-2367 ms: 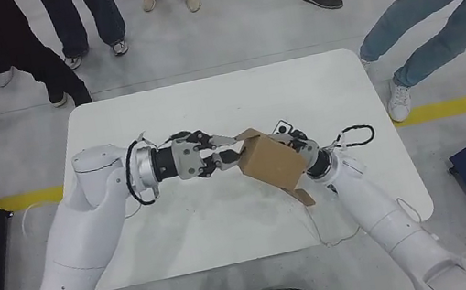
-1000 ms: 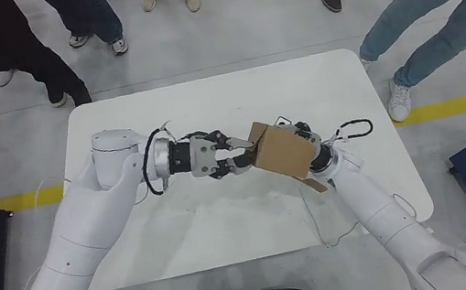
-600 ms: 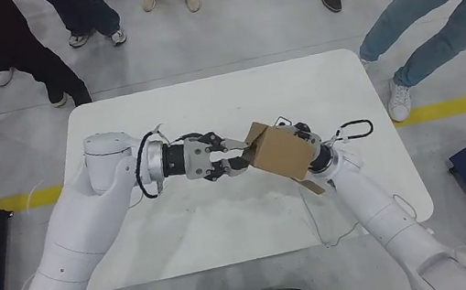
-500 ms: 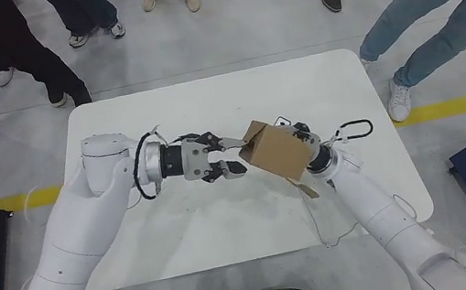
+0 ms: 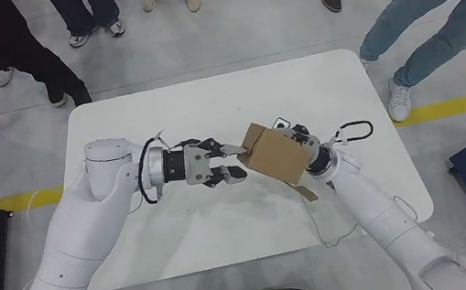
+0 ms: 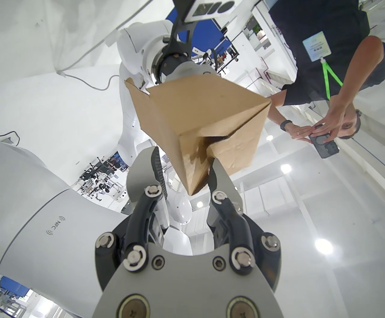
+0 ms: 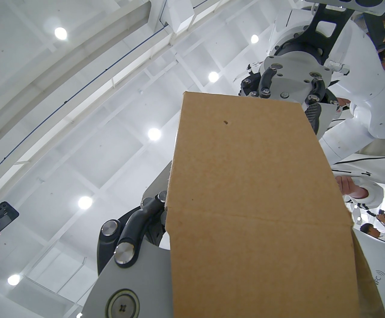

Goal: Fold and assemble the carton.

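1. The carton (image 5: 273, 152) hangs tilted above the middle of the tabletop (image 5: 155, 121). A loose flap (image 5: 305, 191) dangles from its lower edge, as it did half a second ago.
2. The right hand (image 5: 311, 156) sits at one end of the carton, clamped on it and carrying it clear of the tabletop.
3. The left hand (image 5: 232, 158) is at the carton's opposite end with its fingers apart, straddling one corner. One fingertip (image 6: 214, 168) lies against the folded end panel.
4. A second ago the left hand's fingers were closer together at that end. The hand has since opened a little wider.
5. The carton itself has barely shifted.
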Robot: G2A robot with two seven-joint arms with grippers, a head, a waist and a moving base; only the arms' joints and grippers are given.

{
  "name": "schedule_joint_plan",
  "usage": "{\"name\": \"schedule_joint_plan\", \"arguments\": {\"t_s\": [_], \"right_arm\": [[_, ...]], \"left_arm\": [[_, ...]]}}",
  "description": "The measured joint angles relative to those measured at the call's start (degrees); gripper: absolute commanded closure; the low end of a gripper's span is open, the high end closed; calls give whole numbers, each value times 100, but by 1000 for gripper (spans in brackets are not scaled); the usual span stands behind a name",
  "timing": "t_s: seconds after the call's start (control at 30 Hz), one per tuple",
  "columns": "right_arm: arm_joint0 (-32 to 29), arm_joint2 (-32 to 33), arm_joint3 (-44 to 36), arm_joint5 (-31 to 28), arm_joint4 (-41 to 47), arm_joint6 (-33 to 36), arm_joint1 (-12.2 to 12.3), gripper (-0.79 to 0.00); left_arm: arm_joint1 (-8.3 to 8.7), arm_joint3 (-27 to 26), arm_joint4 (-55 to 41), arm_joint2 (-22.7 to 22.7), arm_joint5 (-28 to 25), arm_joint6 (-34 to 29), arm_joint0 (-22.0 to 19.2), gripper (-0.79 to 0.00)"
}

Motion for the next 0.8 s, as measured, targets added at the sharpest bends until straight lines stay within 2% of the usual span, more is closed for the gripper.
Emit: {"name": "schedule_joint_plan", "arguments": {"t_s": [0.5, 0.8], "right_arm": [[-66, 24, -102, 78, -21, 6, 8, 0], [-62, 14, -51, 85, -10, 26, 0, 0]], "left_arm": [[-65, 97, 2, 354, -128, 271, -268, -326], [-98, 102, 40, 527, -185, 434, -365, -351]]}}
